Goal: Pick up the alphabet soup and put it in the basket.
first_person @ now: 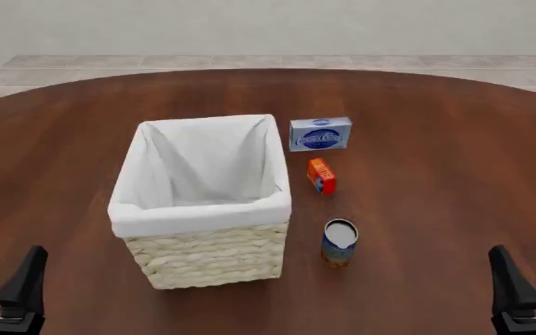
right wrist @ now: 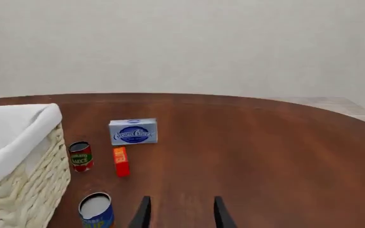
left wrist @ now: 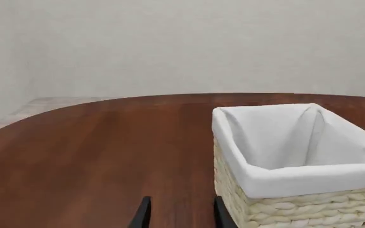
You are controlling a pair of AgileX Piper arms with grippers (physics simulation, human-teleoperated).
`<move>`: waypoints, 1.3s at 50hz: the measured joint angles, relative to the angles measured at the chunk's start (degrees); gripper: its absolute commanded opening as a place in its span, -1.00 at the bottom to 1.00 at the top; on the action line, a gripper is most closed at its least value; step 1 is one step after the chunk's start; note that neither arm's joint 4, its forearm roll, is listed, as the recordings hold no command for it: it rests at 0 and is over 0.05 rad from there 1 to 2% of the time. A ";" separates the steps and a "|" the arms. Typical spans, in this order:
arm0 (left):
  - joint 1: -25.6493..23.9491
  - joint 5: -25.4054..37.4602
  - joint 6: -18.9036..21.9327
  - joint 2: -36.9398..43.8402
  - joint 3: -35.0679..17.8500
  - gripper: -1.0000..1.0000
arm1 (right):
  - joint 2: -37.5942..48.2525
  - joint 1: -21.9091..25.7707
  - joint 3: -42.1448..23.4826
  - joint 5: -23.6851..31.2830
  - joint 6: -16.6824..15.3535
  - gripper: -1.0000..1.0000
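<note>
Silver-white lid up, the alphabet soup (first_person: 340,242) stands upright on the table (first_person: 435,174), long axis vertical, just beside the basket (first_person: 203,202) at its near right corner. I see the orange-red box (first_person: 321,175) beyond it, then the blue-and-white box (first_person: 320,133). My left hand (first_person: 3,289) and right hand (first_person: 527,286) hover low at the near edge, well apart from everything, fingers parted wide and holding nothing, pointing forward.
</note>
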 measured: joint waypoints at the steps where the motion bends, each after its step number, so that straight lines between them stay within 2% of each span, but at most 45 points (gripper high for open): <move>1: 0.00 0.00 0.00 0.00 0.00 1.00 | 0.03 -0.02 -0.02 -0.01 0.00 1.00; 14: 0.00 0.00 0.00 0.00 0.00 1.00 | 0.90 -0.31 -0.12 -0.63 -0.24 1.00; 24: 0.00 0.00 0.00 0.00 0.00 1.00 | 5.76 1.40 -0.38 -4.15 0.40 1.00; 48: 0.00 0.00 0.00 0.00 0.00 1.00 | 33.92 14.39 -4.14 -23.43 3.62 1.00; 57: 0.00 0.00 0.00 0.00 0.00 1.00 | 43.18 19.40 -6.42 -27.48 3.77 1.00; 65: 0.00 0.00 0.00 0.00 0.00 1.00 | 50.27 22.55 -8.66 -29.50 2.36 1.00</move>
